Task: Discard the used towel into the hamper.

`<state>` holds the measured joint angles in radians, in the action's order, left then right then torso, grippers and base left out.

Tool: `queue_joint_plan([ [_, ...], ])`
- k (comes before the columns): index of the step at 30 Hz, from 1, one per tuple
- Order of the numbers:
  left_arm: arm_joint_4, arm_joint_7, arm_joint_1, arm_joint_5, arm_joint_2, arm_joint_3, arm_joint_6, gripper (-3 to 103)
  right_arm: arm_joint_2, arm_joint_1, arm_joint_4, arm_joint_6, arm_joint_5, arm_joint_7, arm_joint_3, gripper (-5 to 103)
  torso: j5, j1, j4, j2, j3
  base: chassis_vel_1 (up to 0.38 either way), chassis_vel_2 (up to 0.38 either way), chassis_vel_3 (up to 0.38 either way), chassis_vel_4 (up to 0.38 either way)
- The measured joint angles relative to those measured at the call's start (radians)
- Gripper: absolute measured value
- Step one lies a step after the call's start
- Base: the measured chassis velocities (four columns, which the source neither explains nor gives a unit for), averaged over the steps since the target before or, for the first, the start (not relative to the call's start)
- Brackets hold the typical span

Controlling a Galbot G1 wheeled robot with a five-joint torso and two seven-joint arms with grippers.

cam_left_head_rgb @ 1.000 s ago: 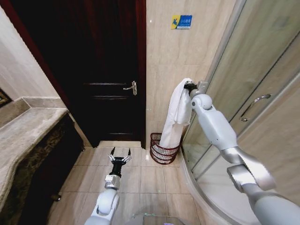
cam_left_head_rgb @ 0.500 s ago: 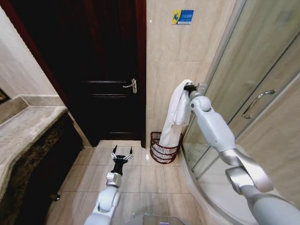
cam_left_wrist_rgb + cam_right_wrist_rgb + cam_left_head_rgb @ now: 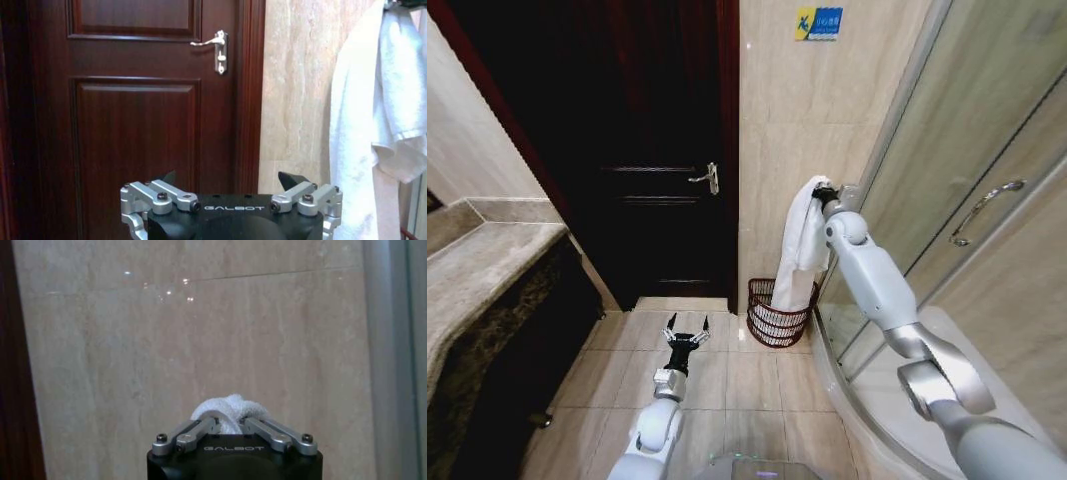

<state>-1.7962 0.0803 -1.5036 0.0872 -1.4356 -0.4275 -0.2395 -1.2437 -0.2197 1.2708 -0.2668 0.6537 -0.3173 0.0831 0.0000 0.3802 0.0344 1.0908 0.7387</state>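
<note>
Up by the tiled wall, the right gripper (image 3: 825, 192) was clamped on a bunched fold of the towel (image 3: 802, 240), held high beside the shower door (image 3: 987, 190). In the right wrist view its fingers (image 3: 200, 429) pinched a white knot of cloth between them. From that pinch the towel hung straight down in loose folds, its lower end reaching the hamper (image 3: 779, 313) on the floor below, at or just inside the rim; which, I could not tell. The hamper stood against the wall, between the dark door (image 3: 652, 180) and the shower.

Low over the floor tiles, the left gripper (image 3: 686, 331) pointed toward the door with its fingers spread and nothing between them; the left wrist view showed the towel hanging off to one side.

Soft and limp, the towel looked light and would sag and swing rather than keep any shape, and a fold could catch on the hamper's open slats. A grip on a gathered bunch near the top seemed the sound choice, since a single layer might slip.
</note>
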Motion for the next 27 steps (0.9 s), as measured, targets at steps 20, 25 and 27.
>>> queue_joint_plan([
  [20,-0.018,0.007,-0.03,-0.017,-0.007,-0.001,-0.013,100,-0.014,0.016,-0.04,0.002,-0.014,0.023,-0.026,6,0.0002,-0.043,0.0,-0.095,-0.052,0.0,0.0,0.0,0.0],
  [25,-0.019,0.008,-0.036,-0.027,-0.013,0.002,-0.018,100,-0.001,0.009,-0.032,0.002,-0.011,0.023,-0.024,6,0.0,-0.052,-0.0001,-0.115,-0.063,0.0,0.0,0.0,0.0],
  [27,-0.022,0.008,-0.042,-0.029,-0.013,0.003,-0.022,100,0.004,0.003,-0.026,0.002,-0.009,0.023,-0.024,6,0.0001,-0.058,0.0,-0.128,-0.071,0.0,0.0,0.0,0.0],
])
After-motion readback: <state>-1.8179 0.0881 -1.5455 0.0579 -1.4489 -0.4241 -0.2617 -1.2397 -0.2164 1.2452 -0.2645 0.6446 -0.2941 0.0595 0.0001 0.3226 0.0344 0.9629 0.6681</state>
